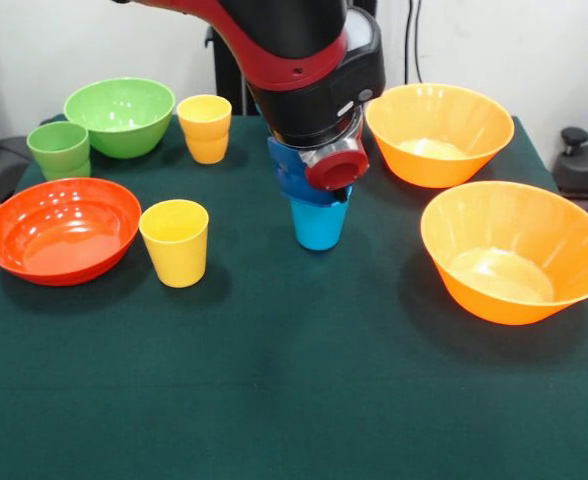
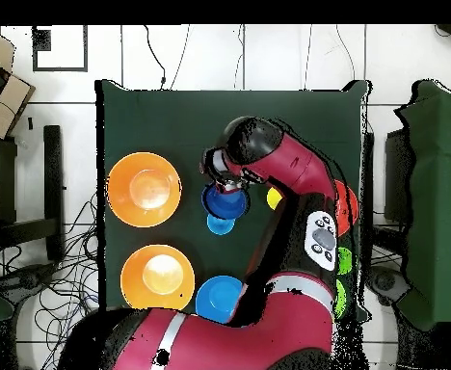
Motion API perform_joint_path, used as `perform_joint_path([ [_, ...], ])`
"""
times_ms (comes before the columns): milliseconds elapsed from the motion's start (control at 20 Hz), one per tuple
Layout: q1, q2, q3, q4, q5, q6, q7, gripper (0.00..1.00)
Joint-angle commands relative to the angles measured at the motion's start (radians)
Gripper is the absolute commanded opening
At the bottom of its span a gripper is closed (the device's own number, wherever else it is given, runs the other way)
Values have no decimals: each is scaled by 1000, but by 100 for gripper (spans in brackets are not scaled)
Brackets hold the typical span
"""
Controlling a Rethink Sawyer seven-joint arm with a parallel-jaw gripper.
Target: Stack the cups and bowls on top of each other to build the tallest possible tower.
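You had four cups on the table: two yellow [image 1: 175, 241] [image 1: 205, 127], one green [image 1: 59, 149], one light blue [image 1: 319, 222]. Bowls numbered six: two orange [image 1: 515, 251] [image 1: 438, 133], one red-orange [image 1: 61, 229], one green [image 1: 120, 116], one dark blue [image 2: 225, 201], one light blue [image 2: 219, 298].

The big red and black arm [image 1: 294, 50] reaches down over the middle of the table, its wrist bent low.

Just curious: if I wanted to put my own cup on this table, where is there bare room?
The whole near strip of green cloth, before the yellow cup and orange bowl, is bare. It is crowded farther back, round the light blue cup.
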State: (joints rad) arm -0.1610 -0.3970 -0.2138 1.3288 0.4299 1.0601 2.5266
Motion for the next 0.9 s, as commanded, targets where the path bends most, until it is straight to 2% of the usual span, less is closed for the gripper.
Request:
perform_joint_path([
  [50, -26, 43, 140, 24, 14, -9, 25, 0],
  [900, -39, 37, 161, 17, 23, 28, 42, 0],
])
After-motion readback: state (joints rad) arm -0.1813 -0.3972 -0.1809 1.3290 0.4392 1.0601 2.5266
